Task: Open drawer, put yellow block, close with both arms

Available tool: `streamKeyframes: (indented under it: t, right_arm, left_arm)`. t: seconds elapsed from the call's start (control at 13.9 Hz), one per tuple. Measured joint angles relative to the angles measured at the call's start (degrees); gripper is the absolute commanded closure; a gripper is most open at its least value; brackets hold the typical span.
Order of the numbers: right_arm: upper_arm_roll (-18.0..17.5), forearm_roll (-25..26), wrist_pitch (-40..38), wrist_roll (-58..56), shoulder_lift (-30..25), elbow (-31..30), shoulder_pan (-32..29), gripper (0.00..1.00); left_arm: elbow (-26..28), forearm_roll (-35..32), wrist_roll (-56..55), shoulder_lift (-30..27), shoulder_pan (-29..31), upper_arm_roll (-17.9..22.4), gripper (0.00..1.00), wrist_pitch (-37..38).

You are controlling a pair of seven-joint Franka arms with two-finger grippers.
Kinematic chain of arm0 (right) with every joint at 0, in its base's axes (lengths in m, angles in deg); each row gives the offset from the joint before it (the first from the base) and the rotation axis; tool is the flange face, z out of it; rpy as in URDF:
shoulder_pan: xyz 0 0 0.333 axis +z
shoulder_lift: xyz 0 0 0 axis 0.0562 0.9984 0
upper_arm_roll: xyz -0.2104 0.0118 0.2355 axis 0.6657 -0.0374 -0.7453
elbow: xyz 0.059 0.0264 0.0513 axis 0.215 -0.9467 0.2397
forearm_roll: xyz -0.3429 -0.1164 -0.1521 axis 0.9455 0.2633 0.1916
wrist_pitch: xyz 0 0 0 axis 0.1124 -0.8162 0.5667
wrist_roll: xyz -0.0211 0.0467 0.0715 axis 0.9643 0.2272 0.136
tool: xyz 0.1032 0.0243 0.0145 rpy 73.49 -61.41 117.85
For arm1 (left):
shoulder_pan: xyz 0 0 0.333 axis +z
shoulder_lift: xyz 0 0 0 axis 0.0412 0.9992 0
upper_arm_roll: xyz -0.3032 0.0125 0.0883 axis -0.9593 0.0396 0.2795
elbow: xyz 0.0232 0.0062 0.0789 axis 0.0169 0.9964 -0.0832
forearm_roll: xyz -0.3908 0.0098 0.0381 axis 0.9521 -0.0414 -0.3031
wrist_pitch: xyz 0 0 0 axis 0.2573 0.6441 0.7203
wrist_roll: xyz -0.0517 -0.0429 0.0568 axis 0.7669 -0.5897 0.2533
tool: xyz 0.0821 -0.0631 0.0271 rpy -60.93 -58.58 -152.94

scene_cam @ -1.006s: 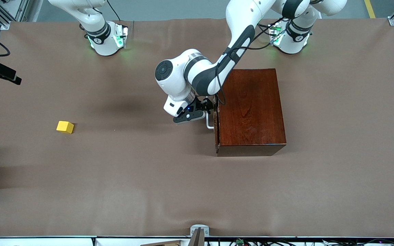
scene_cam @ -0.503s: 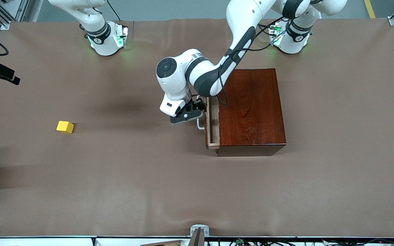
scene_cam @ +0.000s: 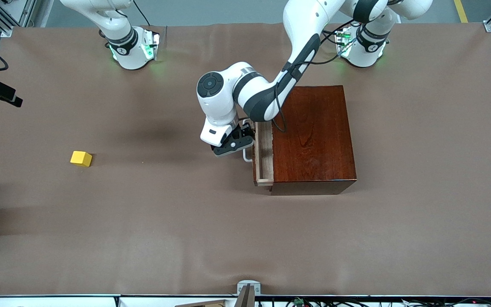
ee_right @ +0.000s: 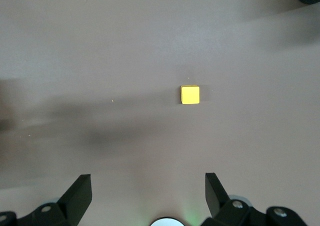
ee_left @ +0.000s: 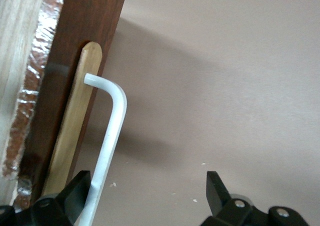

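Start low, at the brown table (scene_cam: 228,238) close to the camera: flat and bare, with no thing to bump.

Move up to the drawer (scene_cam: 264,155), out of the dark wooden box (scene_cam: 313,136) by only a thin strip. Looks like too thin a gap for dropping anything in, so probably needs more pulling.

Watch the white handle (ee_left: 111,126). Not squeezed at all, with the left gripper (ee_left: 147,178) spread wide and the bar just beside one finger (ee_left: 75,186), maybe touching it. Could slip off the bar on a crooked pull and leave the drawer half shut. Could also drag the whole box along the table instead of sliding the drawer out, with nothing holding the box down. Mind the left arm's big round joint (scene_cam: 213,91) too, hanging over the table just beside the box.

Now find the yellow block (scene_cam: 81,158), alone on the table toward the right arm's end. Well apart from the drawer, and about as near to the camera as the handle. Only flat table between block and drawer, so no wall in the way.

Look above the table by the block for the right gripper (ee_right: 147,178), spread wide, holding nothing, waiting. Might knock the little block away by coming down off to one side.

Last, at the top edge, see the two arm bases (scene_cam: 132,47), glowing green, well apart from block and drawer.
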State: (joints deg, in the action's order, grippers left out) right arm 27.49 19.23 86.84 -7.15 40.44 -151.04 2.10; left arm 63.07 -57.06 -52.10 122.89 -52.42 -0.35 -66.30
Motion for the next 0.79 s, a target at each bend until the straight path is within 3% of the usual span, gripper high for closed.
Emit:
streamKeyframes:
  t: [0.79]
  right_arm:
    - [0.30, 0.15, 3.01, 0.00, 9.31, 0.16, -3.22, 0.00]
  left_arm:
    - [0.82, 1.99, -5.70, 0.12, -0.15, -0.86, 0.00, -9.61]
